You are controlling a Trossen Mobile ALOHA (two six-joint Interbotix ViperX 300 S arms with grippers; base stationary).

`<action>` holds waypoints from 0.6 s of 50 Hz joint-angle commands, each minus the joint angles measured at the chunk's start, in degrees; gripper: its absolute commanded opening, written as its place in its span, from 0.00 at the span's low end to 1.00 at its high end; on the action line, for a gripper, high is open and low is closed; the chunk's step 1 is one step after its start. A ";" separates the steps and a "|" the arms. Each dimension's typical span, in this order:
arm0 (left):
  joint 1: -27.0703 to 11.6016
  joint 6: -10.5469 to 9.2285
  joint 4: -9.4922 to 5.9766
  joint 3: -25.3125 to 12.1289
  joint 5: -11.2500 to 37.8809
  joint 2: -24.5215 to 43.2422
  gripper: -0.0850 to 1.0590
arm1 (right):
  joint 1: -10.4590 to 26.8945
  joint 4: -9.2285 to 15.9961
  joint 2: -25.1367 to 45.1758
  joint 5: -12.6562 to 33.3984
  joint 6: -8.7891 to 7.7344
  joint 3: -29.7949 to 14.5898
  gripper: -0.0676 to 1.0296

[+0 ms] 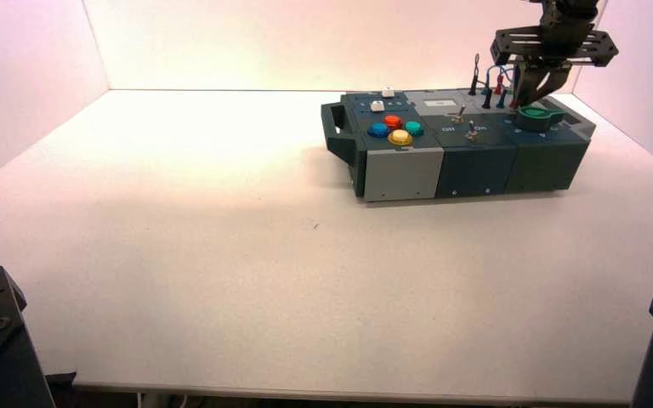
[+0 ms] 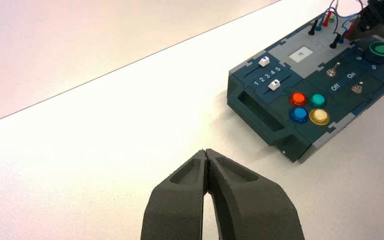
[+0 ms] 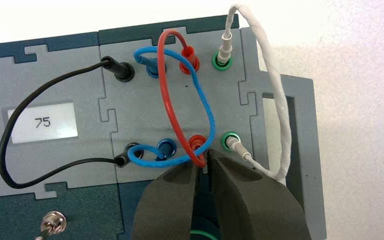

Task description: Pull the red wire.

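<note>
The red wire (image 3: 167, 95) arches over the grey wire panel of the box (image 1: 476, 166). Its far plug (image 3: 188, 56) sits in a red socket. Its near end runs in between the tips of my right gripper (image 3: 203, 161), which is shut on it just beside the near red socket (image 3: 196, 142). In the high view the right gripper (image 1: 531, 98) hangs over the box's back right corner, by the red plug (image 1: 499, 85). My left gripper (image 2: 206, 152) is shut and empty, well above the bare table, far from the box.
A blue wire (image 3: 207, 115) crosses the red one. A white wire (image 3: 275, 100) loops at the box's edge, and a black wire (image 3: 10, 130) curves round a display reading 75 (image 3: 42, 122). A green knob (image 1: 537, 116) lies under the right gripper. Coloured buttons (image 1: 395, 127) are nearer the handle.
</note>
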 commanded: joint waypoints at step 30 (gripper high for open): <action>-0.18 0.26 0.26 -1.58 -0.62 -0.44 0.05 | 1.76 0.79 1.05 0.00 0.09 -2.46 0.19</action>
